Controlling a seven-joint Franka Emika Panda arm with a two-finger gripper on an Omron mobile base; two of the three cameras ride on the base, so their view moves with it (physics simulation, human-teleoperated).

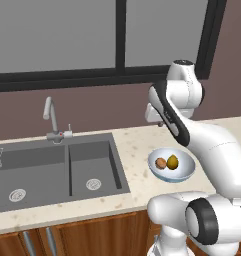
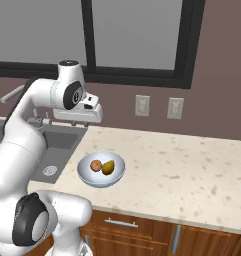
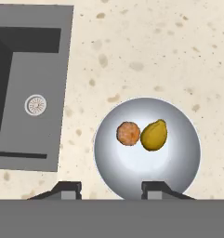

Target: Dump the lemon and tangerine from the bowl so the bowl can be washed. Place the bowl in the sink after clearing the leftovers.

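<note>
Arm folded up high over the counter (image 2: 192, 165), wrist bent so the hand looks straight down. Gripper (image 3: 111, 189) hovers above the bowl's (image 3: 178, 162) near rim, fingers (image 3: 153, 189) spread wide apart, holding nothing, touching nothing; one tip over the rim, the other out past it over bare counter. Bowl sits directly below and just ahead of the gripper, upright on the counter, with tangerine (image 3: 128, 133) and lemon (image 3: 154, 135) side by side in its middle, touching or nearly so. Sink (image 3: 34, 93) lies off to the side of the gripper, close beside the bowl, a strip of counter between; faucet (image 1: 51, 116) behind it. Speckled beige counter, wood cabinets (image 2: 142, 232) below, brown wall with window (image 2: 137, 35) and two outlets (image 2: 142, 105).
</note>
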